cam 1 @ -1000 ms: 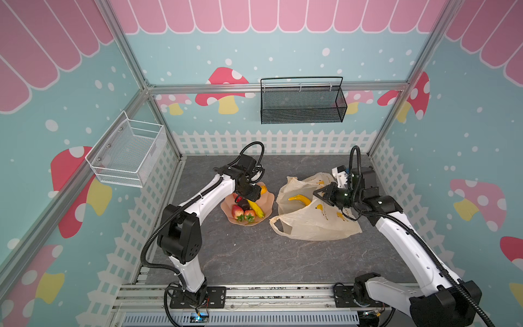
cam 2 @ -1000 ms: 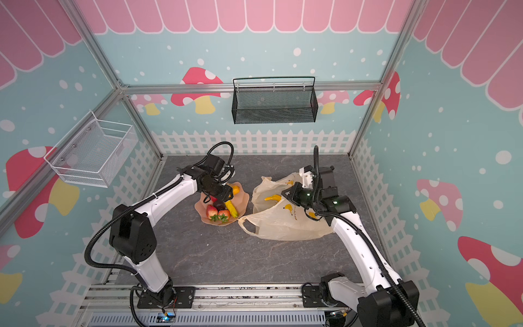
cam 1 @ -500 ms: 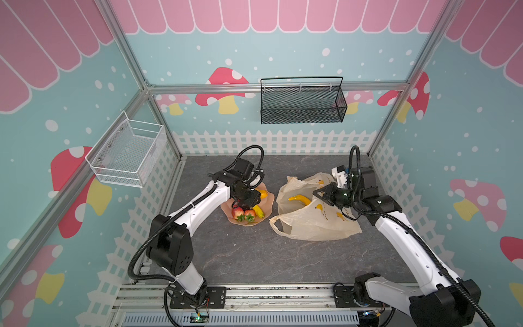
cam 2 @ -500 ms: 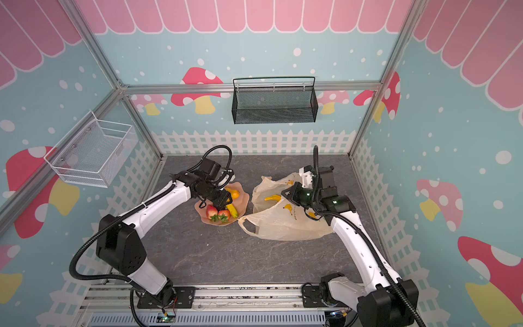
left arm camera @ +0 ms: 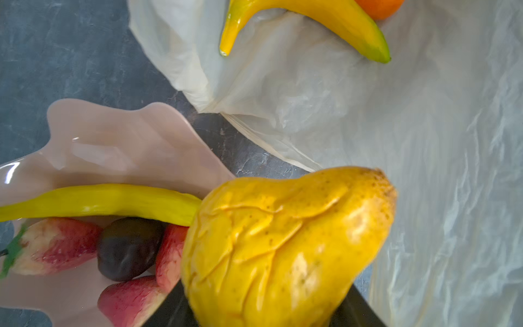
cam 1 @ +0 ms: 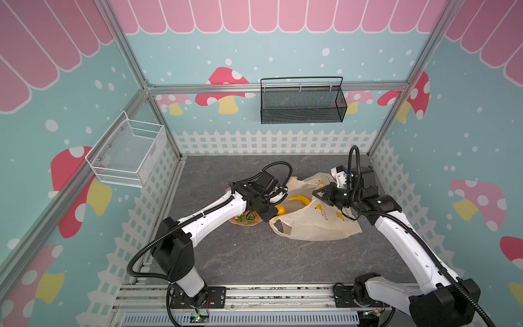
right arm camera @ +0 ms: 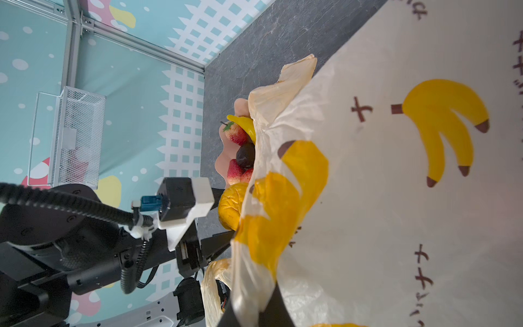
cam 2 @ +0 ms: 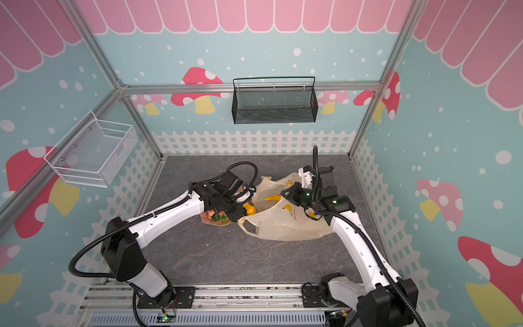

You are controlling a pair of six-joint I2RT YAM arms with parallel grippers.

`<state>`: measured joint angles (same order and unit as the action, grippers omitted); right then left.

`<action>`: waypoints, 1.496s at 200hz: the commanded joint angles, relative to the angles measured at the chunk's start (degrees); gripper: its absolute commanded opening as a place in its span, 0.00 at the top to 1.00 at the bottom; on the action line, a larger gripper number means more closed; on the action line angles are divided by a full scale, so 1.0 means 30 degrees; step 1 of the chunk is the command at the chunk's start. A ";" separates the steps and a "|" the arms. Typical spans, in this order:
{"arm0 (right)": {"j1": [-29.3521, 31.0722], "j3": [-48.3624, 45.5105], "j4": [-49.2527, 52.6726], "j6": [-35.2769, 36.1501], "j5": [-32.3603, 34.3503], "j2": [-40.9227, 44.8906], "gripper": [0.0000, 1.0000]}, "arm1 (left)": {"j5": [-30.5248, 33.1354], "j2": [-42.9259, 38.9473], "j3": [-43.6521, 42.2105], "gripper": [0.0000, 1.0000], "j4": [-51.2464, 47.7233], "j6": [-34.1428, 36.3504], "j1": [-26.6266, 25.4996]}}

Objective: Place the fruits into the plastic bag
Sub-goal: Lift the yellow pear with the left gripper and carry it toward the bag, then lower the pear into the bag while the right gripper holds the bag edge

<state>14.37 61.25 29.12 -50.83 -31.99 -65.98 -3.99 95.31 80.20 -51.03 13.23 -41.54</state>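
Over the grey desk (cam 1: 254, 260), at the gap between dish and bag, a wrinkled yellow-orange pear (left arm camera: 283, 240) is held by the left pincer (cam 1: 273, 211). The jaws are closed partway round its broad end, and its narrow end is pointed at the bag's film. Lying just beside it, the plastic bag (cam 1: 317, 223) is printed with bananas and dark lettering. Its upper edge is pinched in the fully closed right pincer (cam 1: 321, 195) and lifted, so that the mouth is kept agape toward the dish. Two fruits are seen inside the mouth — a banana (cam 1: 300, 199) and, partly cut off in the left wrist view, an orange (left arm camera: 379, 8). On the peach-pink wavy-edged dish (left arm camera: 119, 147) a second banana (left arm camera: 99, 202), a dark piece (left arm camera: 127, 249) and red strawberries (left arm camera: 53, 246) are left, packed close together.
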 commanded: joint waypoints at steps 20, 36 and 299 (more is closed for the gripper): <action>0.0073 -0.0199 -0.0275 0.0043 -0.0152 0.0063 1.00 | 0.0061 0.1224 0.1055 0.57 -0.0204 0.0650 -0.1095; 0.0073 -0.0261 -0.0274 0.0002 -0.0119 0.0220 1.00 | -0.0155 0.1644 0.1252 0.57 -0.0169 0.0491 -0.1256; 0.0102 -0.1888 -0.1414 -0.1529 -0.0999 0.1337 1.00 | -0.5411 1.0569 0.8926 0.56 0.3766 -0.7626 -0.3159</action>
<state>14.37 56.45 26.06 -54.72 -33.82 -62.89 -17.17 124.97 104.01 -42.74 -4.69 -49.69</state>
